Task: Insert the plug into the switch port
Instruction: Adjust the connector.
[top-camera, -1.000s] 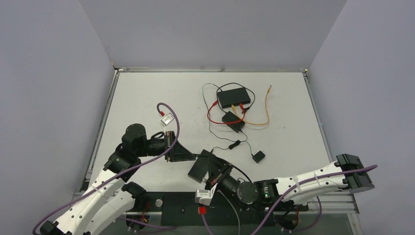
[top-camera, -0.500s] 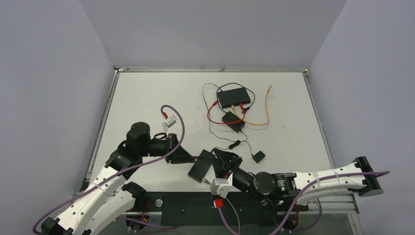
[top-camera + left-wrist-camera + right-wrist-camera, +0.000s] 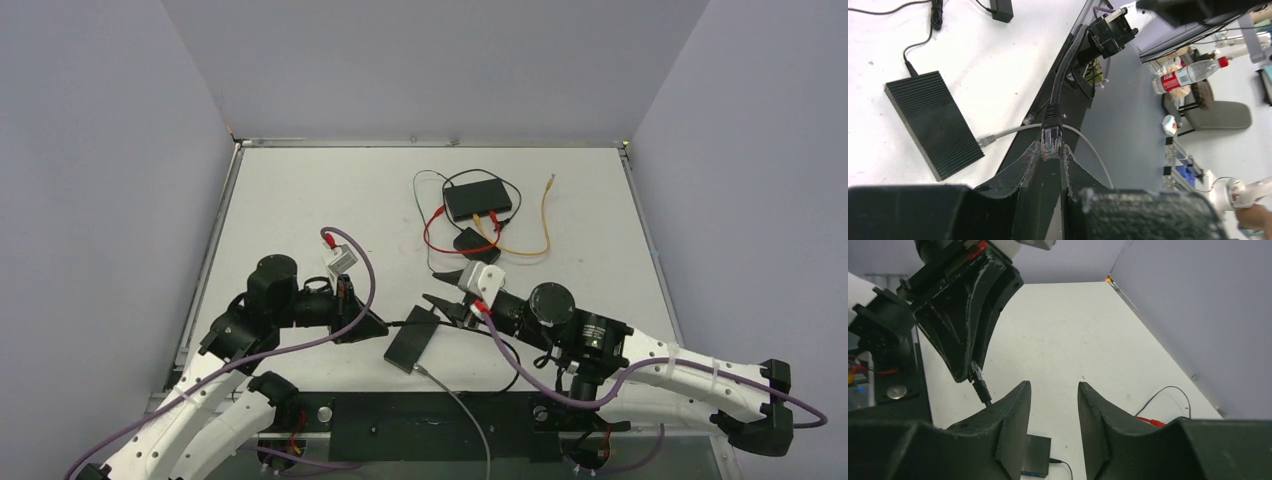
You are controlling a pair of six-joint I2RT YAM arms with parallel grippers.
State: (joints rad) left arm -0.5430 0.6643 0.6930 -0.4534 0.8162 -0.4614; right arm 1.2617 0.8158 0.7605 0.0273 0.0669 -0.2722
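A clear plug [image 3: 1051, 140] on a black cable [image 3: 1064, 75] is pinched between the tips of my left gripper [image 3: 1052, 148], which is shut on it. In the top view that gripper [image 3: 374, 325] sits just left of the switch [image 3: 412, 340], a flat black ribbed box [image 3: 933, 122] near the table's front edge. The plug is apart from the switch. My right gripper [image 3: 438, 296] hovers just right of and above the switch. Its jaws [image 3: 1054, 387] stand open with nothing between them. The left gripper [image 3: 965, 330] and the plug's boot [image 3: 980, 385] show in the right wrist view.
A grey cable [image 3: 455, 400] ends with its plug [image 3: 986, 141] at the switch's near edge. Farther back lie a second black box [image 3: 478, 197] with orange and red cables and a small black adapter [image 3: 475, 243]. Walls enclose the table.
My right arm rose a little beside the switch, and its jaws opened. The left gripper shifted slightly, still holding the plug.
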